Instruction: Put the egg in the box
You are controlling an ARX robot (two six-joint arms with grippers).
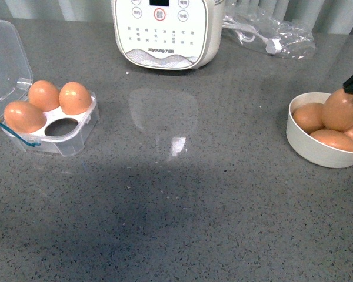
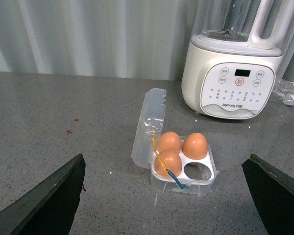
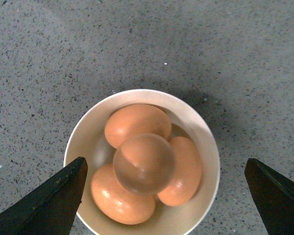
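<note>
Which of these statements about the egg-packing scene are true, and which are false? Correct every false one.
1. The box holds three eggs and has one empty cell. True.
2. The box's lid is shut. False: it stands open, hinged back.
3. The white bowl holds four eggs. True.
4. The right gripper is shut on an egg. False: its fingers are spread wide apart above the bowl.
</note>
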